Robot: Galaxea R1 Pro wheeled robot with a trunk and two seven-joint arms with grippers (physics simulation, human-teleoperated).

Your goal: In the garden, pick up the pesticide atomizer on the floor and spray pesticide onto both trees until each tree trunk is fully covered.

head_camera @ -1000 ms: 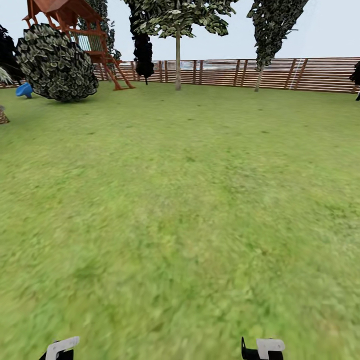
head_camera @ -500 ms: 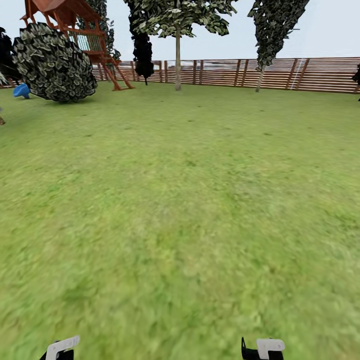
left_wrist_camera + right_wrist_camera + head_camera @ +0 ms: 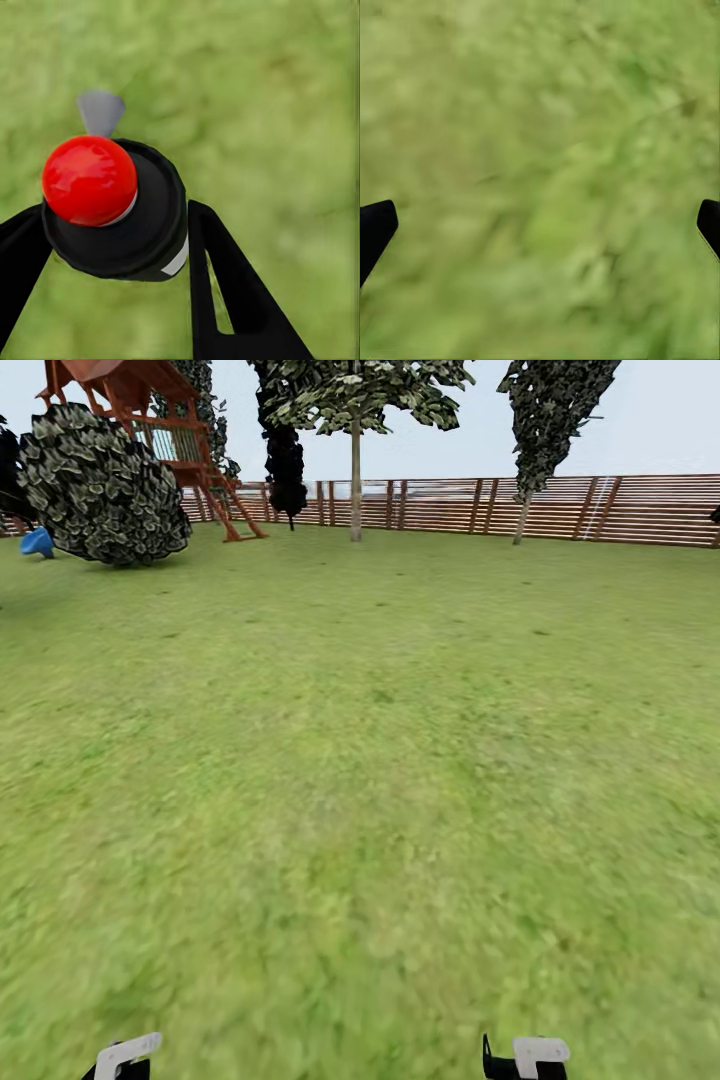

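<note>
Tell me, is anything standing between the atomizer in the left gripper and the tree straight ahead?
Nothing visible does. Open grass runs up to the tree trunk by the fence. The round bush stands off to the left.

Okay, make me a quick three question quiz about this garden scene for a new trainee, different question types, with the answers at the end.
1. True or false: the left end effector is empty.
2. Multiple choice: what stands right beside the wooden play tower? A) a parked car B) a round dark leafy bush C) a pond
3. Short answer: what lies under the right end effector?

Key
1. False. It is shut on the atomizer, a black bottle with a red top.
2. B.
3. Grass; the fingers stand wide apart with nothing between them.
</note>
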